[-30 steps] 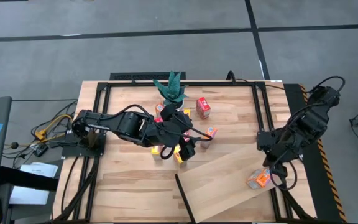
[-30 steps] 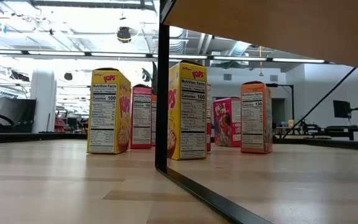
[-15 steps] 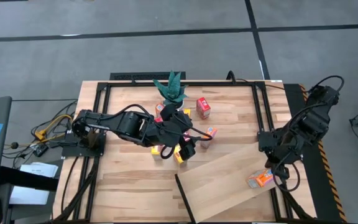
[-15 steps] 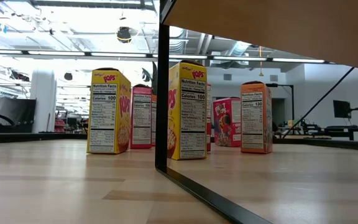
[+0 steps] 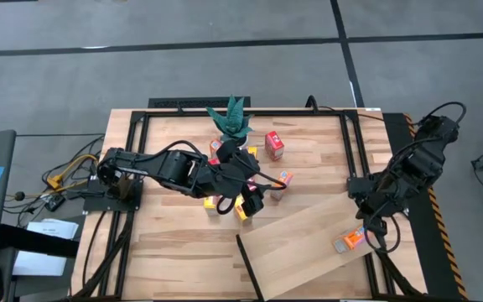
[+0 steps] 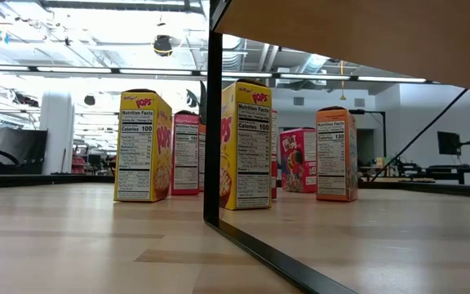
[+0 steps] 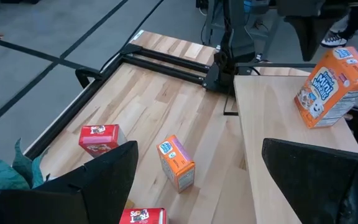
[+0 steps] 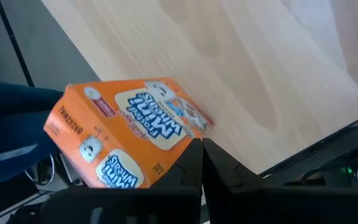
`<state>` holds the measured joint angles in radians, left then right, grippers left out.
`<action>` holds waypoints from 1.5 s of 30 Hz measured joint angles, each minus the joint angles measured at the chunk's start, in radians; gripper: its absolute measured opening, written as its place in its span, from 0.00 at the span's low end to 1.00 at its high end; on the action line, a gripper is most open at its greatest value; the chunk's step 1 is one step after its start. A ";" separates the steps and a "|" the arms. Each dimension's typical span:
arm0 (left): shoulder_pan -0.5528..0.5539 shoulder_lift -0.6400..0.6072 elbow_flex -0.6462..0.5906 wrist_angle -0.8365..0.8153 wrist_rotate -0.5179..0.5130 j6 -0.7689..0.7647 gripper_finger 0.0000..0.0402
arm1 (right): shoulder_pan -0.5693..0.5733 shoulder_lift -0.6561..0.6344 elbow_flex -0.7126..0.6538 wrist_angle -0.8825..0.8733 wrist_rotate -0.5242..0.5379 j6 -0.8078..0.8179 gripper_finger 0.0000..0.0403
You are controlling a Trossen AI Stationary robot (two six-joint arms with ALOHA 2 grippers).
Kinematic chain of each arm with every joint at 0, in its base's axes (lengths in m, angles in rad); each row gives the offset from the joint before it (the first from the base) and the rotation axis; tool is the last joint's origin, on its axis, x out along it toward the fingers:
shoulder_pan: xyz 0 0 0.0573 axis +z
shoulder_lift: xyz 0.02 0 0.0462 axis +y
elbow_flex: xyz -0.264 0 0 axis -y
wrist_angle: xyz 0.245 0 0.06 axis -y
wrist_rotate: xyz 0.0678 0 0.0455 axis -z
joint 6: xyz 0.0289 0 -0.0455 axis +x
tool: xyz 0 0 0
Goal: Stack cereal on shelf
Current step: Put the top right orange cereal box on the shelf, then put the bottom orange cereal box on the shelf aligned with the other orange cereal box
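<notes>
Planked wooden bench (image 5: 174, 252) fills the middle of the high view, with a black frame along its edges. Shelf (image 5: 309, 247): a pale board with a dark edge, lying at a slant in the lower right of the high view. Orange cereal box (image 5: 352, 241): at the right end of the shelf, tilted; in the left wrist view (image 7: 331, 87) it shows at the upper right, leaning over the pale board. Right claw (image 5: 367, 228): just above that box in the high view; the right wrist view shows its two dark fingers (image 8: 188, 171) pressed together with a lower edge of the orange box (image 8: 126, 134) against them, so the claw reads as clenched, though whether it truly pinches the cardboard is hard to make out from this angle. Left claw (image 5: 254, 197): centre of the high view, amid the cluster of boxes, fingers spread wide and grasping nothing, as the left wrist view shows between its two dark fingers (image 7: 104, 177). Red box (image 5: 274, 144): upright, upper centre, beside the green potted plant (image 5: 231, 119). Small orange box (image 5: 284, 178): right of the left claw, standing on the bench. Yellow boxes (image 5: 241, 210): under and just below the left claw, partly hidden by the arm. Low view: two yellow boxes (image 6: 143, 147) and (image 6: 246, 144), a pink-red one (image 6: 298, 159) and an orange one (image 6: 337, 153) stand upright on the bench, the dark shelf edge (image 6: 212, 122) crossing in front.
</notes>
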<state>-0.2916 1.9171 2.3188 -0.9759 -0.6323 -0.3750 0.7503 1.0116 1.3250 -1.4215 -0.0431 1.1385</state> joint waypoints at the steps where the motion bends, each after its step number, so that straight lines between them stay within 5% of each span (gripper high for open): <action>1: 0.000 0.000 0.000 0.004 0.002 0.000 0.84 | -0.010 0.001 0.007 0.000 0.000 -0.014 0.07; 14: 0.061 0.071 0.000 0.107 0.281 0.130 0.84 | -0.150 0.000 0.168 0.002 0.070 -0.234 0.10; 19: 0.109 0.140 0.000 0.117 0.289 0.223 0.84 | -0.149 -0.004 0.176 -0.020 0.069 -0.250 0.21; 31: 0.255 0.304 -0.001 0.160 0.298 0.127 0.84 | -0.150 -0.007 0.176 -0.148 0.191 -0.282 0.54; 36: 0.269 0.329 0.003 0.177 0.201 0.128 0.84 | -0.151 -0.019 0.176 -0.149 0.272 -0.260 0.57; 45: 0.263 0.420 -0.001 0.142 0.245 0.159 0.84 | -0.151 -0.016 0.176 -0.150 0.350 -0.169 0.53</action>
<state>-0.0291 2.3375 2.3180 -0.8340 -0.3871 -0.2164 0.5995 0.9952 1.5005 -1.5715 0.3070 0.9699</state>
